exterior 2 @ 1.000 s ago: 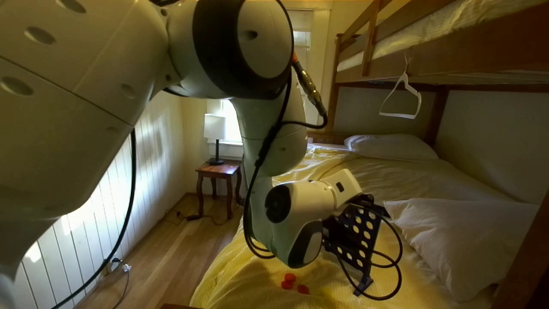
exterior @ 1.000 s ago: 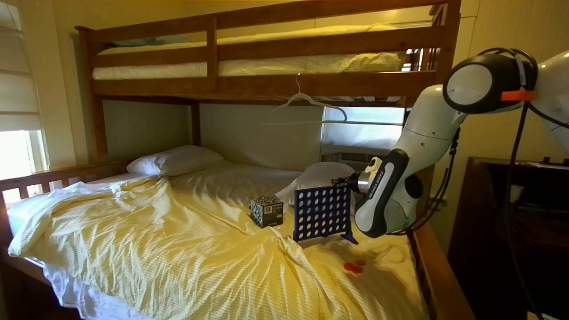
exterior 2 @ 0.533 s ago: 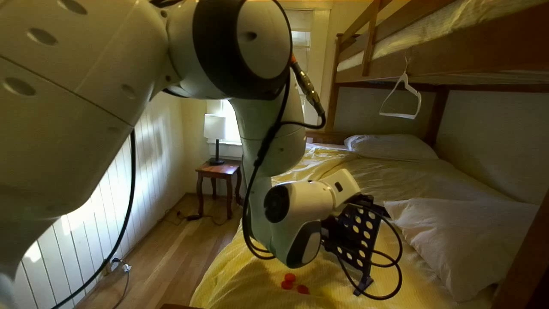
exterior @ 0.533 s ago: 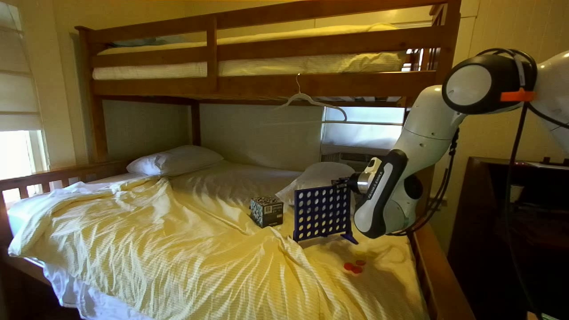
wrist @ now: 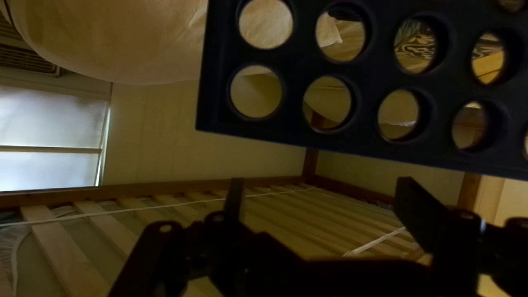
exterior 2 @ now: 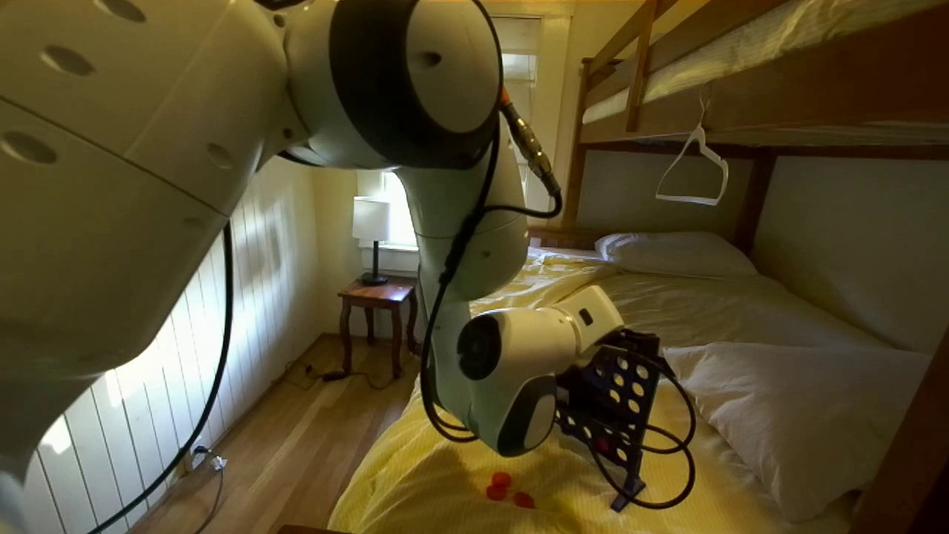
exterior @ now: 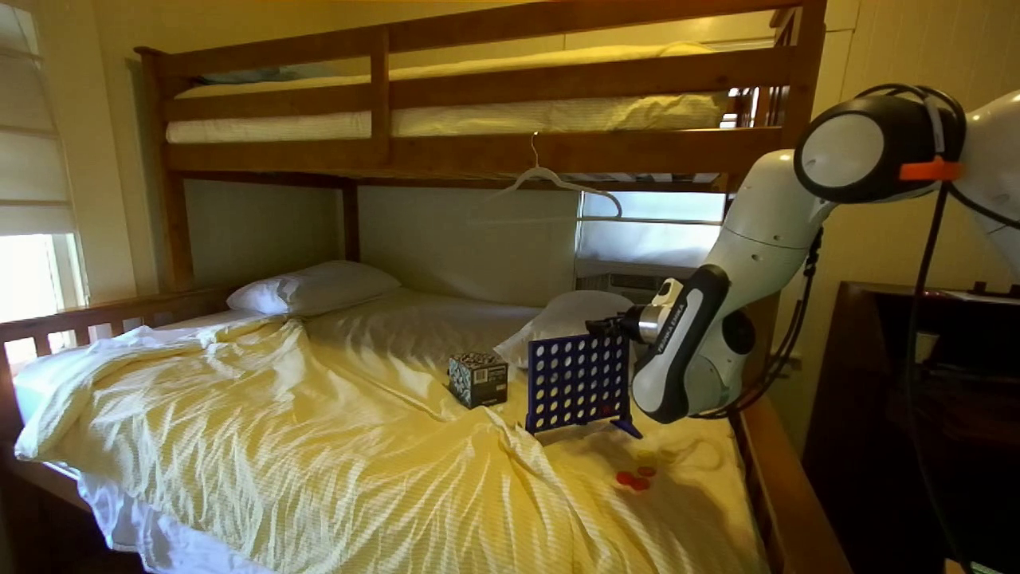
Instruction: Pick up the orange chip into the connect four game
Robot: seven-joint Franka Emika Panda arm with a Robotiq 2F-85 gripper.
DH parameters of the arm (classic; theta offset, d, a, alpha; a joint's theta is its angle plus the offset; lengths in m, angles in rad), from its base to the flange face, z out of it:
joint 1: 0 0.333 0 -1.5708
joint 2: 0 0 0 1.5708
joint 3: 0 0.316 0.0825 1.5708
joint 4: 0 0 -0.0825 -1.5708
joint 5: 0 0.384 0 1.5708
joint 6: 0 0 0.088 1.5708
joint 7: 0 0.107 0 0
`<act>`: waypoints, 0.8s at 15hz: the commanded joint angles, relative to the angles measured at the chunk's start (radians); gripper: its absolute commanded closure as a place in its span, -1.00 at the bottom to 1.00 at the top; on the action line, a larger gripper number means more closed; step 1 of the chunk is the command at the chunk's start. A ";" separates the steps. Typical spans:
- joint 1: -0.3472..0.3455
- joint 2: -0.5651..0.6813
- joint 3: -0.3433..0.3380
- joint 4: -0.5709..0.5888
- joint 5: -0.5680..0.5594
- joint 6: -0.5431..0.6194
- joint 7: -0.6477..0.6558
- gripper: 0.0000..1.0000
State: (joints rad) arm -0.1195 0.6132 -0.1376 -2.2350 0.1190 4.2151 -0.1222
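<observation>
We see the hand (wrist: 324,189) with its fingers (wrist: 235,196) spread apart, just above one end of the upright connect four game (wrist: 367,76). In an exterior view, we make out an orange-red chip (exterior 2: 603,445) sitting low in the game; three loose chips (exterior 2: 501,480) of like colour lie nearby.

A bunk bed (exterior: 478,154) and lamp (exterior 2: 371,219) mark a bedroom.

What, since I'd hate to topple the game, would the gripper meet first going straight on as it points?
Probably the connect four game: its top edge lies nearest the line of the open gripper in the wrist view. Depth is unclear, so the gripper may pass just over.
</observation>
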 commanded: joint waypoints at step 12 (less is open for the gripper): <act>-0.013 -0.234 -0.003 -0.212 0.034 -0.039 0.093 -1.00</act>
State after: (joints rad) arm -0.1338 0.4697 -0.1386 -2.3466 0.1196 4.2108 -0.0259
